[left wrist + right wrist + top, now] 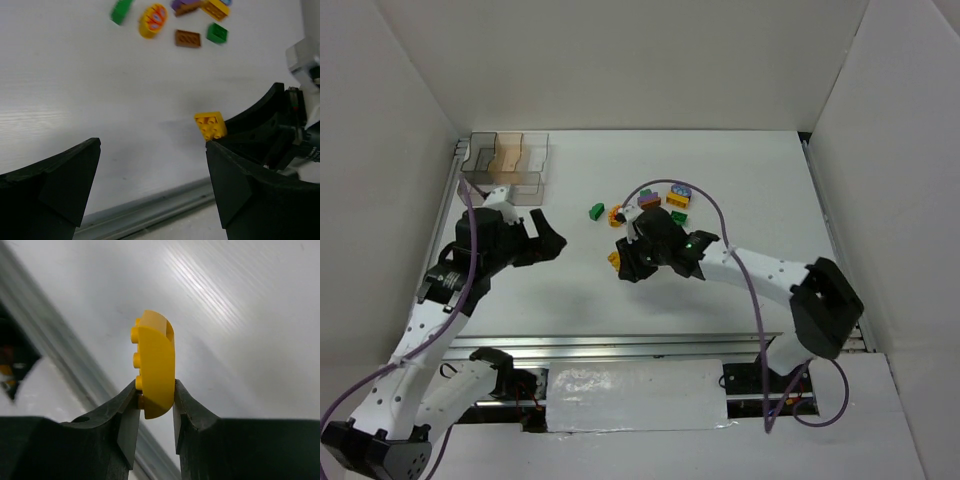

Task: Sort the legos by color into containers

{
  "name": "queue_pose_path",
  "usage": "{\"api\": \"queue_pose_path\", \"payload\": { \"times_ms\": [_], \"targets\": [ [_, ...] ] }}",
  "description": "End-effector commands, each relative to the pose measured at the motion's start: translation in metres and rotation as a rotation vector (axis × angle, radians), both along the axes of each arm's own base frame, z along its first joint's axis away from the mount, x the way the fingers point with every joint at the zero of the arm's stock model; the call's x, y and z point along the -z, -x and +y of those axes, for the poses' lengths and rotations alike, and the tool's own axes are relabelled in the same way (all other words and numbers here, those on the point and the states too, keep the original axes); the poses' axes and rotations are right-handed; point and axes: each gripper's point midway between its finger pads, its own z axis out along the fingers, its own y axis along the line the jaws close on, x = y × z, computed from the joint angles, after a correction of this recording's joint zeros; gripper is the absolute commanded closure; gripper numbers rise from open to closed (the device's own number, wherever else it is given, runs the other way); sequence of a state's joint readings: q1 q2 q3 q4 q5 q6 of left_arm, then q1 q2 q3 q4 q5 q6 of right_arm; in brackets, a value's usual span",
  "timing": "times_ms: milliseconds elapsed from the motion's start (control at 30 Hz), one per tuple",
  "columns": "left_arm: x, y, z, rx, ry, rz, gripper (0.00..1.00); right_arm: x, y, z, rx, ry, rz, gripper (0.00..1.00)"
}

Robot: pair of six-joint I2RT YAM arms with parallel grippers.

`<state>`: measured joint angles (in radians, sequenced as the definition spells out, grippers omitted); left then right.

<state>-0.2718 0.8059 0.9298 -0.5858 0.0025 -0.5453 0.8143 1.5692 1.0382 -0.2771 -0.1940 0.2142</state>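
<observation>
Seen from above, the left pincer (546,233) hangs with its fingers apart over the table (750,175), near the clear tray (506,163) in the far left corner. The right pincer (619,263) is clamped on a yellow brick (614,259) near the table's middle. Beyond it lie the loose legos (668,203), with a green brick (596,211) and a round orange piece (616,215) to their left.

In the left wrist view its own fingers stand wide apart. The yellow brick shows at the other arm's black fingertips, and a brown brick (187,38) lies farther off.

In the right wrist view the yellow brick stands on edge, pinched between both fingers, studs facing left.
</observation>
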Motion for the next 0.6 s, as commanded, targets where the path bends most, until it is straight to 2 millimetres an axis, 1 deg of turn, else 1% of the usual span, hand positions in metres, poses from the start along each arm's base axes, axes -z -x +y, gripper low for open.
{"api": "queue_pose_path", "payload": {
  "times_ms": [0, 33, 133, 167, 200, 267, 367, 433, 467, 500, 567],
  "targets": [
    [-0.016, 0.016, -0.068, 0.301, 0.289, 0.015, 0.01, -0.085, 0.011, 0.037, -0.032, -0.287, -0.11, 1.0],
    [-0.015, 0.015, -0.075, 0.296, 0.346, 0.034, 0.0, -0.094, 0.014, 0.04, -0.025, -0.312, -0.104, 1.0],
    [-0.018, 0.018, -0.087, 0.334, 0.419, 0.05, 0.01, -0.116, 0.023, 0.05, -0.039, -0.373, -0.109, 1.0],
    [-0.024, 0.017, -0.09, 0.337, 0.458, 0.044, 0.01, -0.122, 0.023, 0.054, -0.042, -0.397, -0.121, 1.0],
    [-0.028, 0.02, -0.095, 0.364, 0.488, 0.048, 0.0, -0.127, 0.024, 0.056, -0.039, -0.414, -0.124, 1.0],
    [-0.035, 0.022, -0.1, 0.375, 0.538, 0.041, 0.0, -0.138, 0.025, 0.061, -0.035, -0.451, -0.121, 1.0],
    [-0.037, 0.022, -0.101, 0.368, 0.561, 0.044, 0.0, -0.145, 0.024, 0.065, -0.027, -0.477, -0.119, 1.0],
    [-0.032, 0.02, -0.1, 0.353, 0.55, 0.059, 0.02, -0.149, 0.025, 0.067, -0.031, -0.488, -0.113, 1.0],
    [-0.03, 0.02, -0.099, 0.348, 0.545, 0.065, 0.03, -0.149, 0.026, 0.069, -0.037, -0.489, -0.109, 1.0],
    [-0.026, 0.019, -0.098, 0.339, 0.536, 0.074, 0.04, -0.155, 0.027, 0.073, -0.058, -0.5, -0.116, 1.0],
    [-0.023, 0.018, -0.098, 0.331, 0.532, 0.079, 0.07, -0.156, 0.032, 0.078, -0.073, -0.495, -0.114, 1.0]
  ]
}}
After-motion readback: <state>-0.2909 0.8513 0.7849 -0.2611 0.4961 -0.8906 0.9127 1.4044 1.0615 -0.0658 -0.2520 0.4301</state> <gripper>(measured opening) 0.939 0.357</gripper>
